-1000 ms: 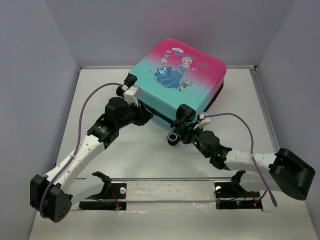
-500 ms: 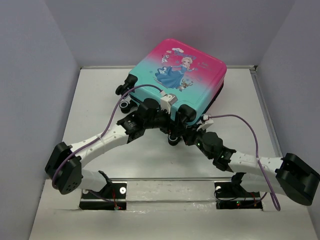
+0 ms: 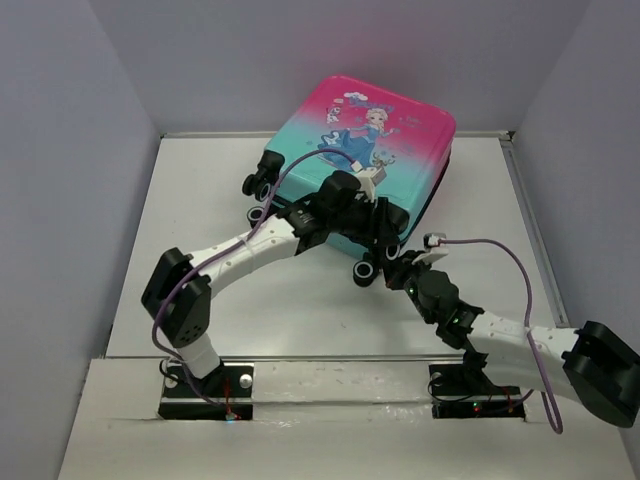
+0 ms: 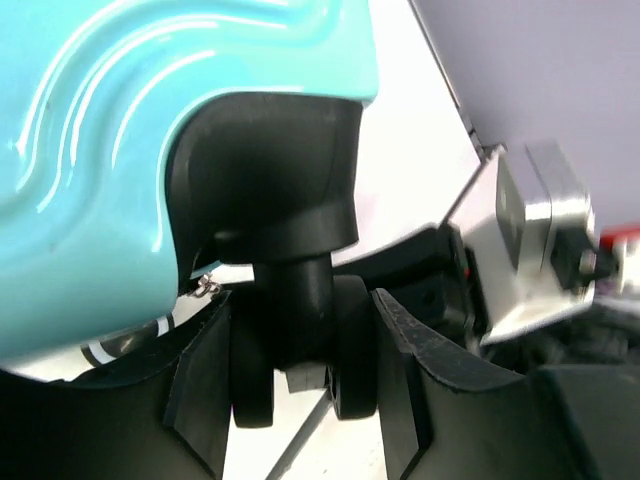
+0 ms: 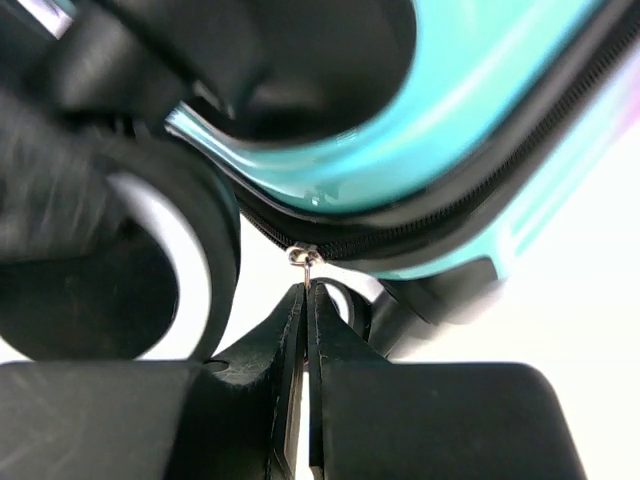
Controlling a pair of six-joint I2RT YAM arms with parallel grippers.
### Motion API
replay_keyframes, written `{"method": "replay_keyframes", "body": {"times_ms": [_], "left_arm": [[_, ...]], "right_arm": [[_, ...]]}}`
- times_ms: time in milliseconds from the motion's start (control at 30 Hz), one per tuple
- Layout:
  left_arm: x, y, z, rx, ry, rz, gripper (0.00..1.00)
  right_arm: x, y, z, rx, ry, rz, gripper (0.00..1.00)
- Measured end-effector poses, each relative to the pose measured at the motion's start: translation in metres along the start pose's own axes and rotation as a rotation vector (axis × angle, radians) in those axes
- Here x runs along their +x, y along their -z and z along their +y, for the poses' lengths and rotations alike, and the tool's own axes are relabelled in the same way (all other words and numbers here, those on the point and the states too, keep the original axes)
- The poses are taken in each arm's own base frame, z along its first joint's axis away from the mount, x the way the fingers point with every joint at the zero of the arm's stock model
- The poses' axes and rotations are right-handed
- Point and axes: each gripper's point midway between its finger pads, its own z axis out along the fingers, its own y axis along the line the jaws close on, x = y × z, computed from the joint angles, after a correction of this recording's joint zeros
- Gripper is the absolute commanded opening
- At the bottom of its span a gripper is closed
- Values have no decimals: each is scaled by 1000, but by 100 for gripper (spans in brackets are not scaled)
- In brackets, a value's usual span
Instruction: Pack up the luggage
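Right gripper (image 5: pixel 305 300) clenched on zipper pull (image 5: pixel 304 258) at luggage (image 3: pixel 360 140) near edge: draw steadily along the zip (tiny tab, slip likely). Left gripper (image 4: pixel 300 305) brackets its corner wheel (image 4: pixel 352 345); clamping unconfirmed. Luggage lies flat beyond both.

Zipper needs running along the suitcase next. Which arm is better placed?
Right. The right gripper is pinched on the zipper pull at the suitcase seam, while the left gripper is clamped around a wheel.
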Motion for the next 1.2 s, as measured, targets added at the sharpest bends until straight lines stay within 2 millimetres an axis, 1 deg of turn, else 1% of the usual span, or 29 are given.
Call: {"method": "replay_keyframes", "body": {"times_ms": [167, 233, 267, 300, 400, 433, 500, 533, 567, 600, 633, 667, 733, 800, 833, 867, 900, 933, 967, 1000, 1033, 1067, 1100, 1133, 1167, 1200], "left_arm": [[-24, -34, -5, -85, 35, 36, 6], [-37, -47, -17, -77, 59, 21, 6], [-39, -60, -25, -74, 69, 16, 6], [-42, -67, -32, -73, 74, 7, 6], [-47, -99, -56, -58, 94, -22, 6], [-47, -105, -62, -50, 100, -27, 6], [-51, -114, -72, -33, 108, -38, 41], [-53, -117, -77, -22, 110, -45, 56], [-53, -117, -78, -17, 110, -46, 81], [-53, -117, -77, -17, 110, -43, 89], [-52, -116, -79, -10, 99, -35, 95], [-54, -113, -84, 16, 69, -36, 99], [-52, -99, -88, 31, -3, -48, 99], [-51, -74, -89, 24, -56, -55, 99], [-59, -47, -94, 37, -96, -95, 99], [-63, -21, -101, 47, -123, -118, 99], [-72, 13, -108, 53, -150, -164, 99], [-86, 43, -112, 63, -175, -227, 99], [-106, 94, -116, 68, -194, -328, 99], [-124, 135, -113, 61, -208, -427, 99], [-144, 187, -96, 13, -214, -561, 99], [-155, 227, -70, -75, -211, -669, 99], [-161, 259, -48, -164, -204, -752, 99], [-159, 286, -32, -233, -198, -807, 99], [-153, 302, -16, -297, -210, -838, 99], [-146, 303, 0, -347, -218, -825, 99]], "right_arm": [[-9, -13, -22, 122, -8, -97, 7], [-16, -18, -23, 142, 8, -144, 7], [-20, -22, -24, 166, 19, -176, 7], [-24, -24, -28, 193, 22, -208, 7], [-28, -33, -34, 259, 82, -269, 7], [-28, -37, -35, 281, 98, -285, 7], [-28, -44, -32, 300, 125, -304, 7], [-28, -49, -29, 302, 126, -314, 7], [-28, -52, -25, 301, 126, -321, 7], [-29, -54, -22, 299, 130, -327, 7], [-29, -54, -20, 298, 133, -328, 7], [-29, -54, -20, 298, 138, -327, 7], [-27, -51, -18, 286, 148, -317, 7], [-21, -48, -14, 251, 148, -296, 7], [-16, -45, -10, 226, 149, -278, 7], [-12, -42, -5, 190, 140, -260, 7], [-9, -39, 1, 160, 131, -249, 7], [-6, -36, 4, 137, 131, -237, 7], [-5, -35, 6, 129, 131, -232, 7], [-2, -32, 7, 121, 134, -221, 7], [-1, -32, 7, 119, 135, -216, 7], [-2, -31, 7, 116, 133, -214, 7], [-2, -30, 7, 116, 134, -211, 7], [-1, -30, 7, 116, 134, -208, 7], [-1, -30, 7, 115, 133, -206, 7], [-1, -30, 7, 115, 131, -204, 7]]}}
